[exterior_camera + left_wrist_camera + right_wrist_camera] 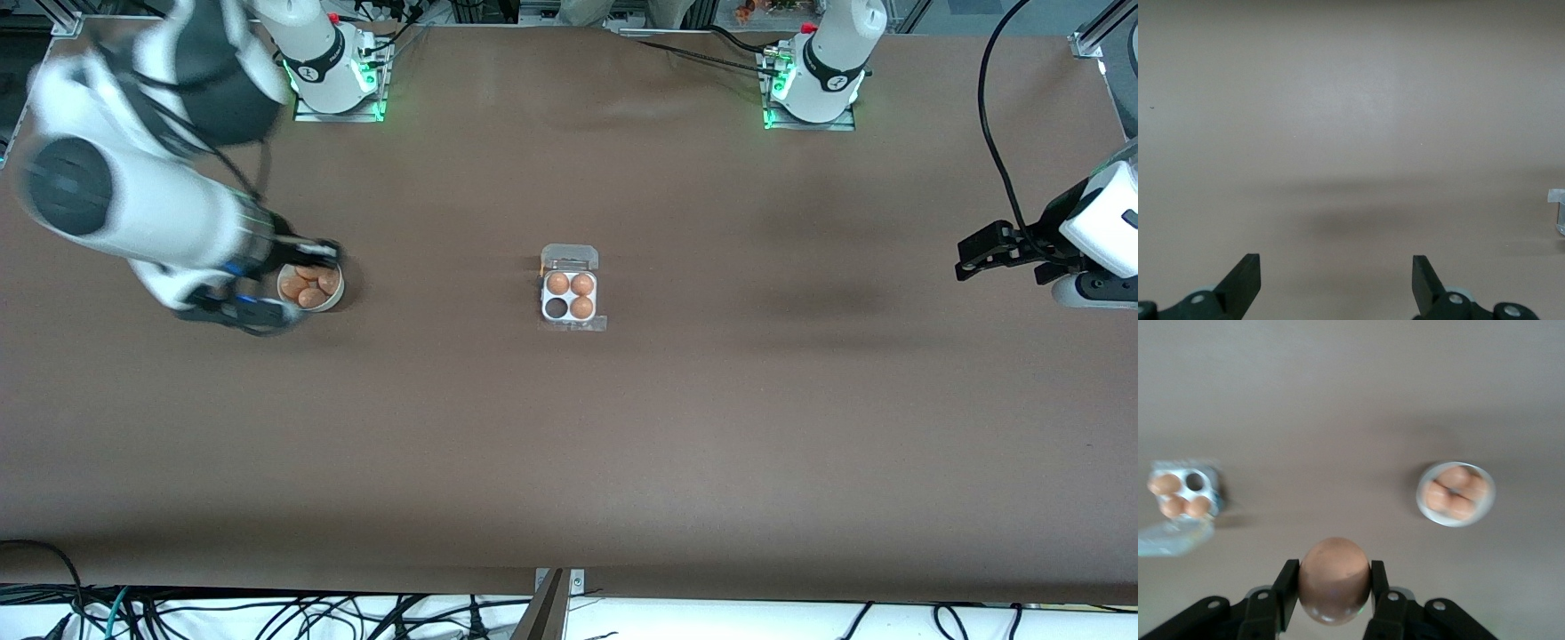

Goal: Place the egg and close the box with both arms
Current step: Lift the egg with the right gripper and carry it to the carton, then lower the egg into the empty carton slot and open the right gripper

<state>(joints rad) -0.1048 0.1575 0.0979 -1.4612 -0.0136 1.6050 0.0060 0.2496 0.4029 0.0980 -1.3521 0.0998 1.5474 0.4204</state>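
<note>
My right gripper (1333, 572) is shut on an orange-brown egg (1333, 590), which sits between its two black fingers. In the front view this gripper (307, 267) hangs over the white bowl (336, 302) toward the right arm's end of the table. The clear box (570, 289) lies mid-table with its lid (570, 259) folded back. It holds three eggs, and the cell (556, 308) nearest the front camera on the right arm's side is empty. The box (1183, 490) also shows in the right wrist view. My left gripper (973, 258) waits open over bare table, its fingers (1245, 280) wide apart.
The round white bowl (1471, 515) holds several more eggs (1455, 495). A corner of the box (1557, 213) shows at the edge of the left wrist view. Brown tabletop (569, 444) surrounds the box on every side.
</note>
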